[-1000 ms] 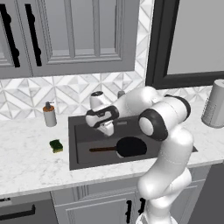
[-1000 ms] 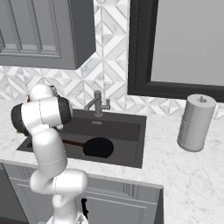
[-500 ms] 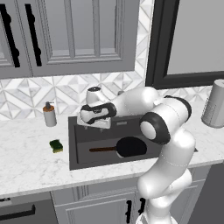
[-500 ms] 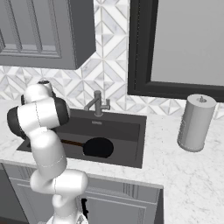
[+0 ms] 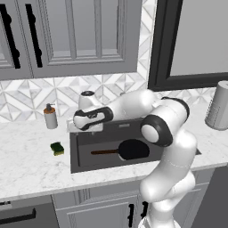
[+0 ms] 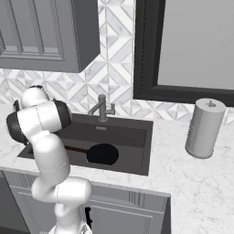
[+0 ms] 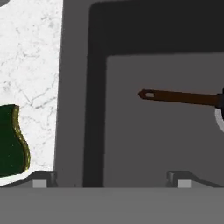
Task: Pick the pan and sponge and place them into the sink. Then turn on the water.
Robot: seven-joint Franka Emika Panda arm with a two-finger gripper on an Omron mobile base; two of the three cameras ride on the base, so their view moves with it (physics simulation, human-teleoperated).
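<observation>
- pan (image 5: 132,149) lies flat in the sink (image 5: 84,151), handle pointing to 9 o'clock.
- sponge (image 5: 57,148) sits on the worktop (image 5: 31,169), just beside the sink's 9 o'clock rim.
- gripper (image 7: 109,183) hovers over the sink's left edge, fingers (image 7: 41,179) spread apart, holding nothing.

1 pan (image 5: 132,149), 1 sponge (image 5: 57,148), seemingly 1 soap bottle (image 5: 50,117).

No readable text, label, brand, number or sign anywhere: none on the small orange and white soap bottle with dark grey pump (image 5: 50,117) (too small to tell) or the grey paper-towel roll (image 6: 204,128).
</observation>
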